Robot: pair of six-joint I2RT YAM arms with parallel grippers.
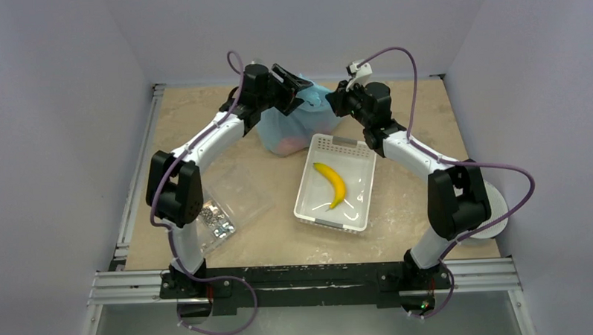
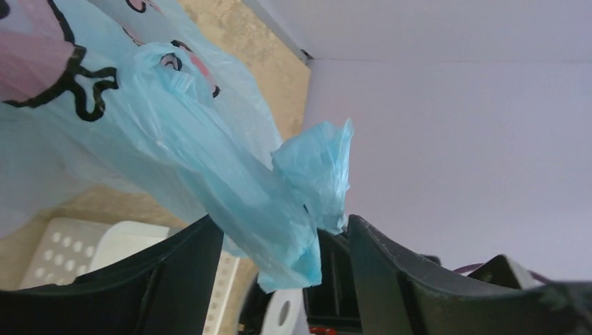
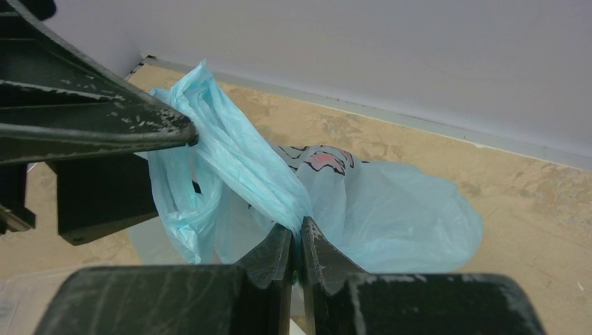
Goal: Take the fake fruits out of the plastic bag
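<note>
The plastic bag [image 1: 292, 130] sits at the far middle of the desk [image 1: 414, 208], just behind a white basket [image 1: 303, 184] that holds only a yellow banana [image 1: 331, 185]. No other fake fruits show outside the bag, so I judge the rest to be inside. The step in hand is opening the bag's mouth. The right gripper [image 3: 299, 234] is pinched tight on a twisted strip of the film, which runs taut from the bag. The left gripper [image 2: 279, 234] stands wide, its fingers either side of another twisted handle without clamping it. Next, the left gripper needs to close on that handle or on the rim below it. Then the arms should draw apart until the mouth gapes enough to reach inside. The thin film may slip or tear if pulled hard.
</note>
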